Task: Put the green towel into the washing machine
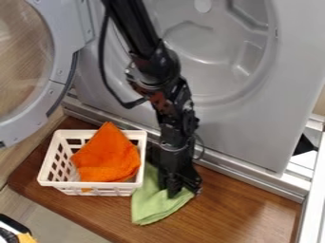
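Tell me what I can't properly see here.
In the camera view:
- Green towel: upper part behind the gripper.
- White basket: floor mostly under the orange cloth.
- Machine's opening: partly behind the arm.
- Door: cut off by the left edge.
- Yellow-black thing: cut off by the bottom-left corner.

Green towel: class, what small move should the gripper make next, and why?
Probably take a firm hold of the green towel before any lifting. The gripper is already down at the towel, which lies on the wooden surface beside the basket, outside the washing machine.
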You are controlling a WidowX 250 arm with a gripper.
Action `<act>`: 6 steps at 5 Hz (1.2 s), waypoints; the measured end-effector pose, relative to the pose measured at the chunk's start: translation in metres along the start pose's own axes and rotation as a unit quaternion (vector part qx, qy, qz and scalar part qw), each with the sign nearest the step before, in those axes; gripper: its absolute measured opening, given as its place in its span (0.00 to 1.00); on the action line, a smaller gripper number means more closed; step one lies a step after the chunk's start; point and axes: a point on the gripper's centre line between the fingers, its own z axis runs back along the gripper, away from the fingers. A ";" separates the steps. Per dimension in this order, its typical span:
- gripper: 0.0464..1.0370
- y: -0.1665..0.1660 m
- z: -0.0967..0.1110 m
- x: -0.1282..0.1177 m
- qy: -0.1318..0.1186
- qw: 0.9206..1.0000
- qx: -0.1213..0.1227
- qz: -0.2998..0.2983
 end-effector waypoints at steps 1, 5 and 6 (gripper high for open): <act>0.05 0.004 0.021 -0.004 -0.041 0.999 -0.006 0.015; 0.05 -0.004 0.081 -0.007 -0.122 0.992 -0.032 0.028; 0.05 -0.006 0.098 0.004 -0.149 0.988 -0.039 0.029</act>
